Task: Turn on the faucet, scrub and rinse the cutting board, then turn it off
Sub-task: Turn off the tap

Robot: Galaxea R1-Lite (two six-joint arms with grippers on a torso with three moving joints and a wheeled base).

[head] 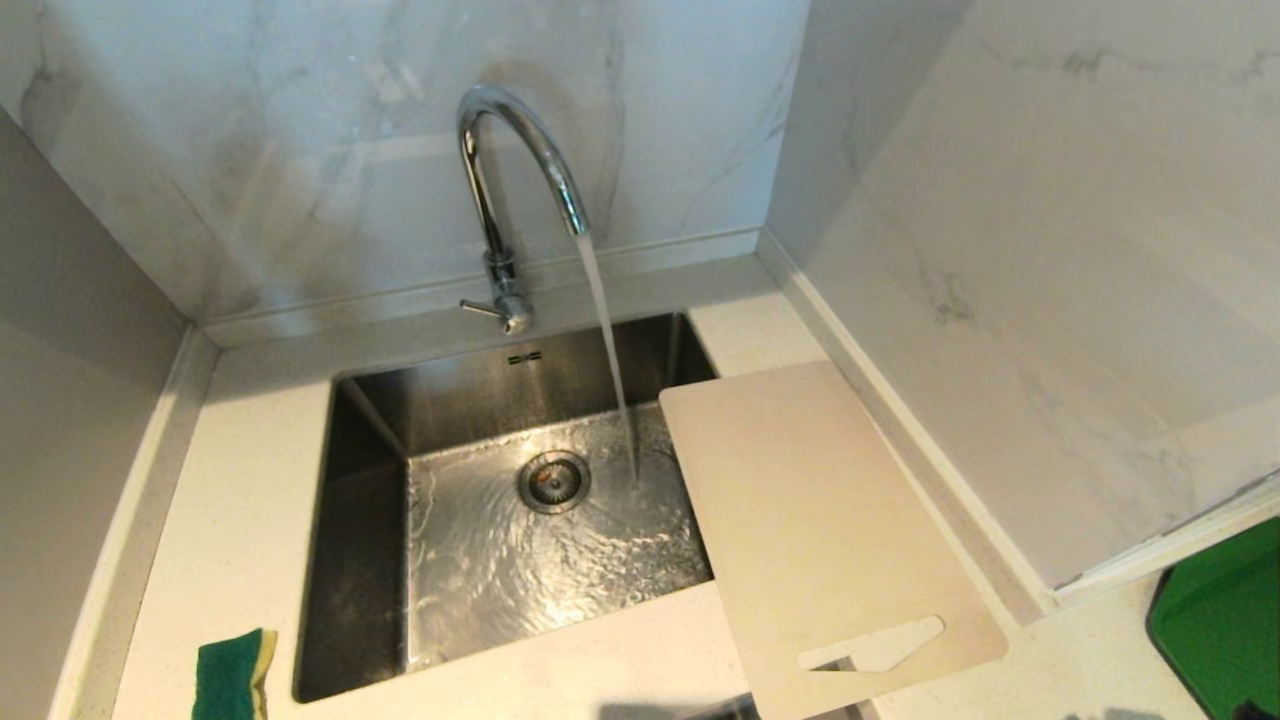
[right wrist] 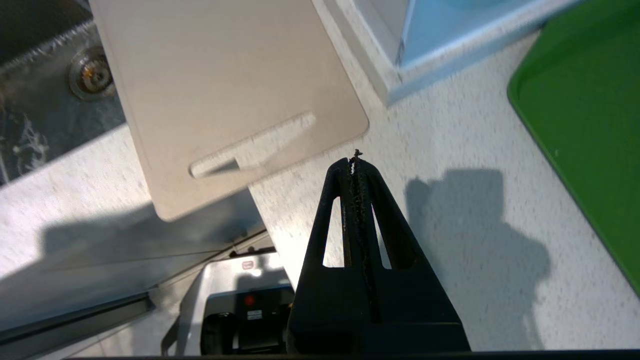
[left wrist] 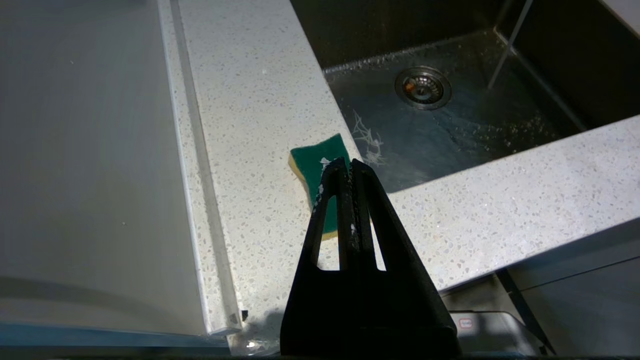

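Note:
The chrome faucet (head: 505,180) stands behind the sink (head: 340,560), and a stream of water (head: 610,350) runs from its spout into the basin near the drain (head: 553,481). The off-white cutting board (head: 820,530) lies over the sink's right edge and the counter, slot handle toward me, and shows in the right wrist view (right wrist: 220,85) too. My right gripper (right wrist: 355,161) is shut and empty above the counter, just short of the board's handle end. Shut and empty as well, my left gripper (left wrist: 346,163) hangs above a green and yellow sponge (left wrist: 317,162). Only the tip of my right gripper appears in the head view.
The sponge (head: 233,677) lies on the counter at the sink's front left corner. A green slab (head: 1220,620) sits on the counter at the far right, beyond a marble wall corner (head: 1060,590). Walls close in at the back and on both sides.

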